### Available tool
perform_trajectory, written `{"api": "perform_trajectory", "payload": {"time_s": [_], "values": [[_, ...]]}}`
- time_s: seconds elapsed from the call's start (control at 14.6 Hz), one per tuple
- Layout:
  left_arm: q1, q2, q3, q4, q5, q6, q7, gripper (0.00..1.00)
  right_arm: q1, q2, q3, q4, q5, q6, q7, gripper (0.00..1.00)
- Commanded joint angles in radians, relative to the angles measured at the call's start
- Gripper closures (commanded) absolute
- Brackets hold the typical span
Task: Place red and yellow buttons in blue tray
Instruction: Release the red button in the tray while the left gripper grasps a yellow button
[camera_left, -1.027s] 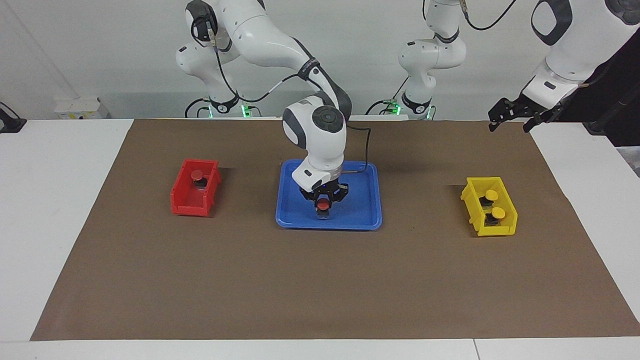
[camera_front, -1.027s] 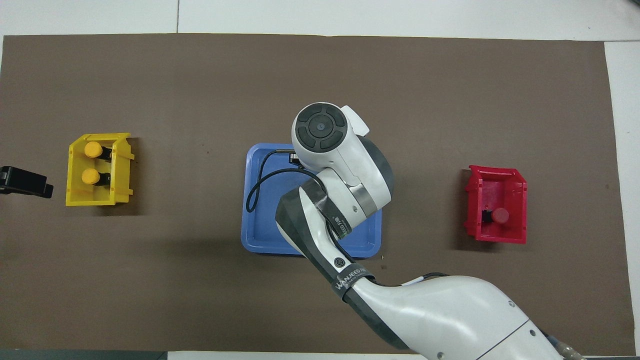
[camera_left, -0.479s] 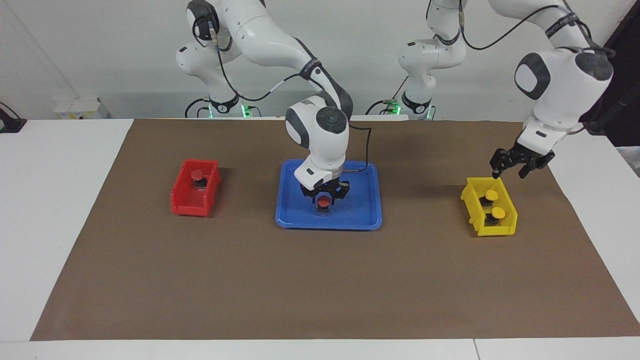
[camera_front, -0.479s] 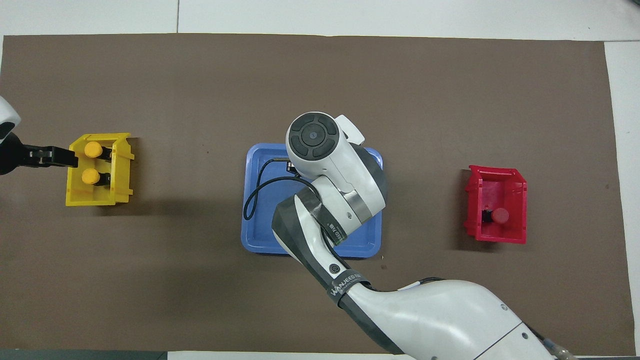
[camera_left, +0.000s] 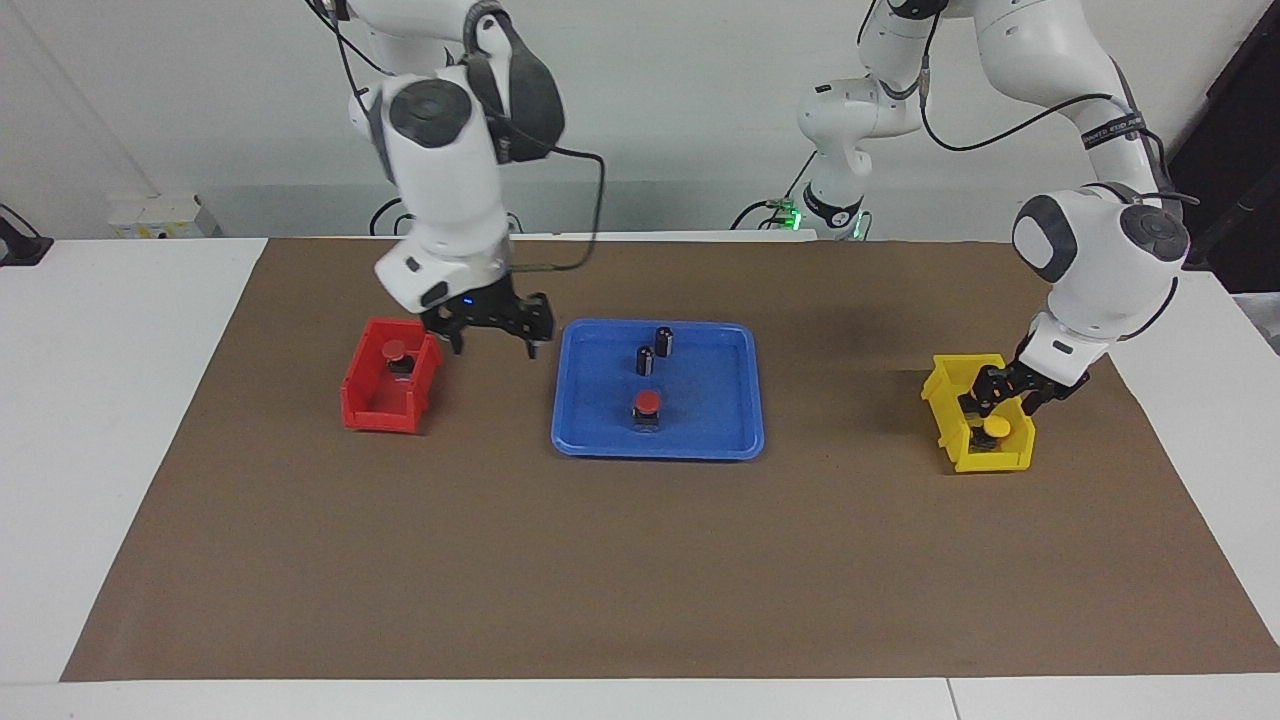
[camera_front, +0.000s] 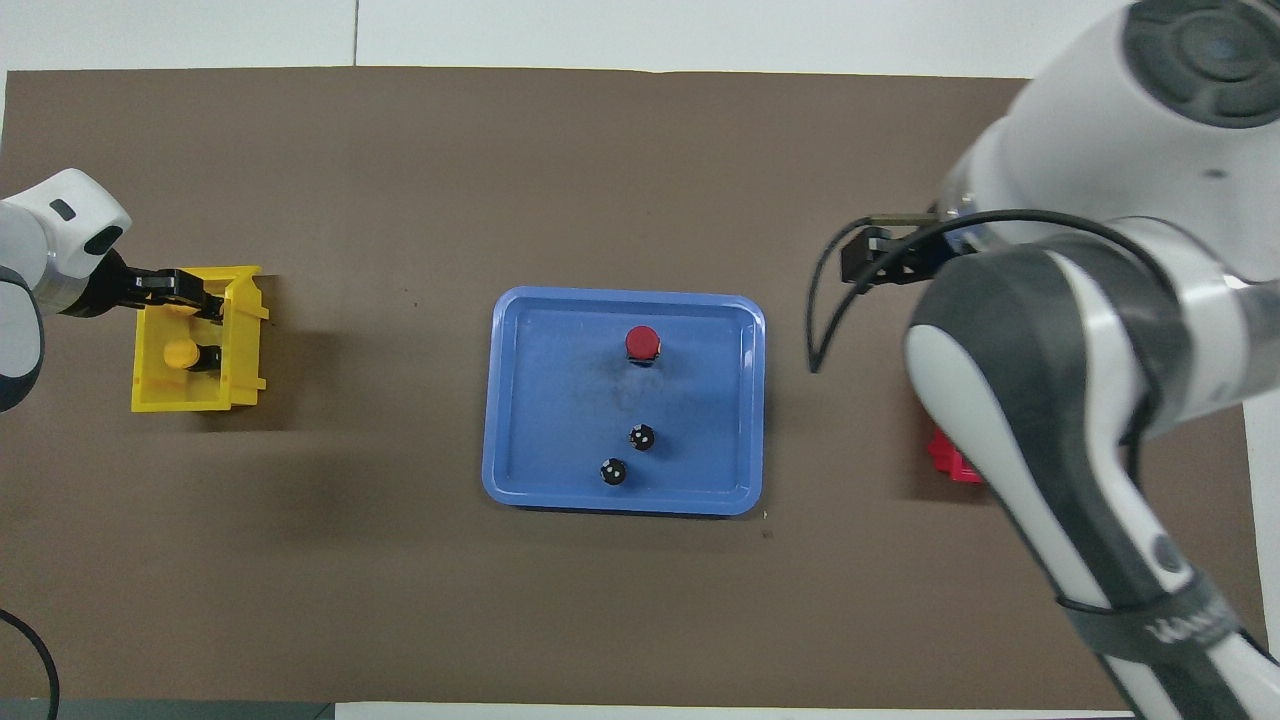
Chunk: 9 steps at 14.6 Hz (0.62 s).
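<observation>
Blue tray (camera_left: 730, 440): centre of the facing view; flat blue rectangle with rounded corners and a low rim
Red button in tray (camera_left: 648, 404): round red cap on a black base, upright, in the tray's lower half in the facing view
Dark cylinders (camera_left: 655, 350): two, capless, upright in the tray's upper half
Red bin (camera_left: 380, 408): left of centre; holds a second red button (camera_left: 396, 350)
Yellow bin (camera_left: 975, 458): right of centre; two yellow buttons show in it, yellow caps on black bases
Right gripper (camera_left: 495, 337): raised, over the mat between the red bin and tray, fingers spread, nothing held
Left gripper (camera_left: 1008, 395): down in the yellow bin; cannot tell whether its fingers grip anything
</observation>
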Motion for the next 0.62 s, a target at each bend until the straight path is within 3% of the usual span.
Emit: {"api": "perform_trajectory", "payload": {"time_s": [0.0,0.34,0.41,0.55], "values": [[0.009,0.024,-0.006,-0.019,0.013,0.069,-0.001,0.30,-0.098,-0.103,0.016,-0.270,0.001,0.127,-0.114,0.06],[0.009,0.054,-0.006,-0.039,0.013,0.132,-0.003,0.30,-0.170,-0.195,0.016,-0.543,0.003,0.429,-0.188,0.10],[0.009,0.059,-0.006,-0.039,0.013,0.139,-0.008,0.40,-0.184,-0.209,0.016,-0.586,0.003,0.459,-0.193,0.11],[0.011,0.068,-0.006,-0.038,0.013,0.129,-0.006,0.97,-0.196,-0.232,0.015,-0.667,0.003,0.529,-0.211,0.15]]}}
